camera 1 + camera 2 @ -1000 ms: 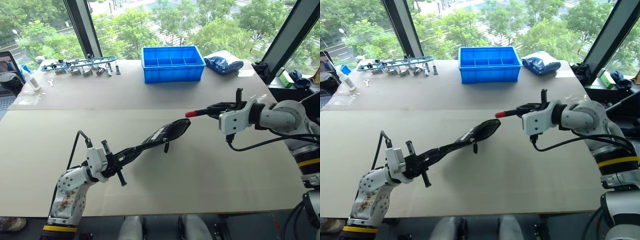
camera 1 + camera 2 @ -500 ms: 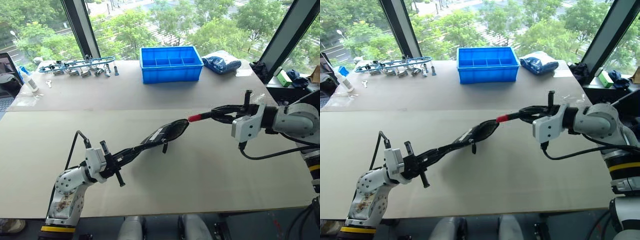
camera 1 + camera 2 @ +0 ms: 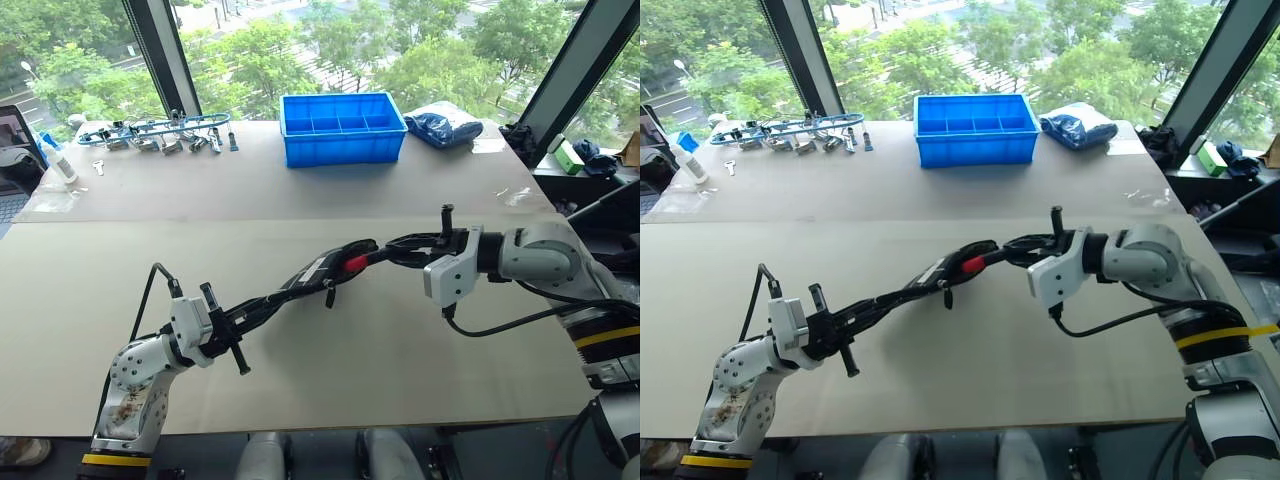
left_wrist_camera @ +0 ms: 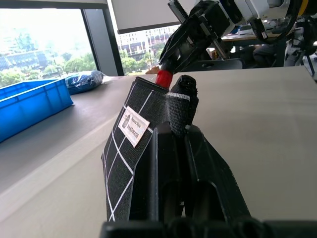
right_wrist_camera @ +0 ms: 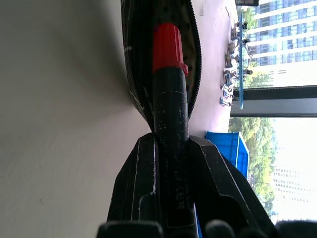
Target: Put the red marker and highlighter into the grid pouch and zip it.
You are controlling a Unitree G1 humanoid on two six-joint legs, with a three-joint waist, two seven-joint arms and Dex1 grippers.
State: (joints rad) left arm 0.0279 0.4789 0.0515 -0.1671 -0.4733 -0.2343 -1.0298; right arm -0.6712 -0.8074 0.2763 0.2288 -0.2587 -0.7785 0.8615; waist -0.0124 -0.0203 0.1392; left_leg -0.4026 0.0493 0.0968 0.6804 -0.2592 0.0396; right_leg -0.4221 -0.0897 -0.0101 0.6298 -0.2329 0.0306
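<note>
right wrist view: our right gripper [image 5: 171, 148] jaws pinching slim dark-barrelled red marker [image 5: 168, 89], red end at open mouth of black white-gridded fabric grid pouch [image 4: 130, 148]. left gripper [image 3: 245, 318] jaws clamped on pouch, held above beige table [image 3: 400, 380].

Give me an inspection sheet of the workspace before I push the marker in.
Surface: pale table, bare in front.
Job's things: grid pouch held up, mouth open; red marker tip at the mouth; highlighter nothing seen.
Clutter: blue bin, blue bag, metal tools, white bottle along the far edge.
Grippers: left gripper shut on the pouch; right gripper shut on the marker.
Cables: black cable loops under the right arm.
Surroundings: windows, trees outside.
</note>
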